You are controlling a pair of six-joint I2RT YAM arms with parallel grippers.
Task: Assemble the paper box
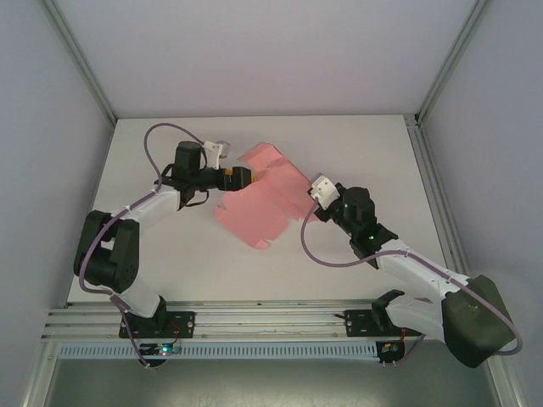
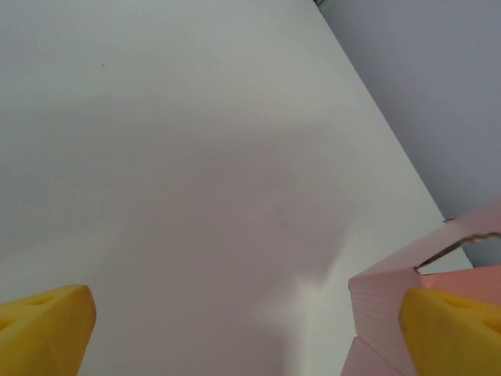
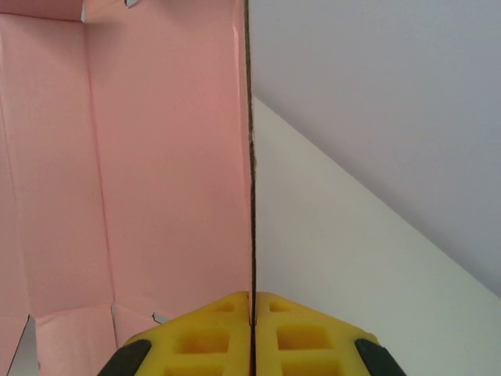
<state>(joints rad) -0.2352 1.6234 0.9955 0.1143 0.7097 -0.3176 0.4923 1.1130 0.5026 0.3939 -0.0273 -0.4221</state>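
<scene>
Pinching a raised wall of the paper box (image 1: 271, 203), middle of the counter (image 1: 170, 246), with the right pincer (image 3: 252, 304) pressed onto thin card. Hovering beside another flap with the left pincer (image 2: 250, 337) spread wide. Risks tearing or creasing under a hard tug; could slip free too.

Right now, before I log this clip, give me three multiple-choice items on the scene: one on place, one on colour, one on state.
1. Where does the paper box lie on the table?
A. around the middle
B. in the far left corner
C. at the near edge

2. What colour is the paper box?
A. blue
B. pink
C. white

3. How is the right tool?
A. wide open
B. shut on nothing
C. shut on an edge of the paper box

Answers:
1 A: the top view shows it mid-table.
2 B: it is pink all over.
3 C: its yellow pads pinch the thin edge, while the left tool stands open.
</scene>
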